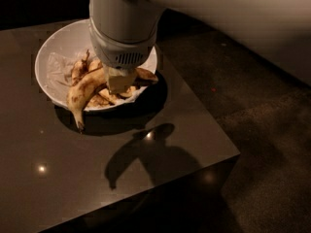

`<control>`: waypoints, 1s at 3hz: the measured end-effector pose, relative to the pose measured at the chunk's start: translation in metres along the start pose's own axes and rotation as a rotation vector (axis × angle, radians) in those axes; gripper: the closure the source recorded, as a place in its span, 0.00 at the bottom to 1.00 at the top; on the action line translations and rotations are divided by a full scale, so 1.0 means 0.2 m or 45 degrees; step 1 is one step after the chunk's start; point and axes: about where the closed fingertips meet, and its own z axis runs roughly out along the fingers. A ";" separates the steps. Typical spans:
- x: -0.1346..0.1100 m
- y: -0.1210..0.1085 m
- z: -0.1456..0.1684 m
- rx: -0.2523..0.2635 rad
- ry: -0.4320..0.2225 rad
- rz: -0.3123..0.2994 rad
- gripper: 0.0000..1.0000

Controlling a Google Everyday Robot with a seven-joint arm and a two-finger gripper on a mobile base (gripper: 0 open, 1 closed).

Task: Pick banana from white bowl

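The white bowl (57, 41) stands at the back of the dark table and holds several overripe bananas on crumpled white paper (58, 64). My gripper (120, 81) hangs from the thick white arm over the middle of the bowl. It is shut on the long banana (85, 89), which is tilted with its dark stem end reaching down past the bowl's front rim. The banana's curved shadow falls on the table in front of the bowl. Its sticker is hidden.
Shorter, browner bananas (146, 75) lie in the bowl under and left of the gripper. The glossy dark table (58, 178) ends at a right edge and a front corner (235, 154). Beyond them lies dark floor (272, 130).
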 end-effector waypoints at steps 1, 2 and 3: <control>0.00 0.01 -0.01 0.002 -0.012 0.013 1.00; 0.00 0.00 0.02 -0.002 -0.040 0.015 1.00; 0.01 -0.01 0.06 -0.039 -0.045 0.022 1.00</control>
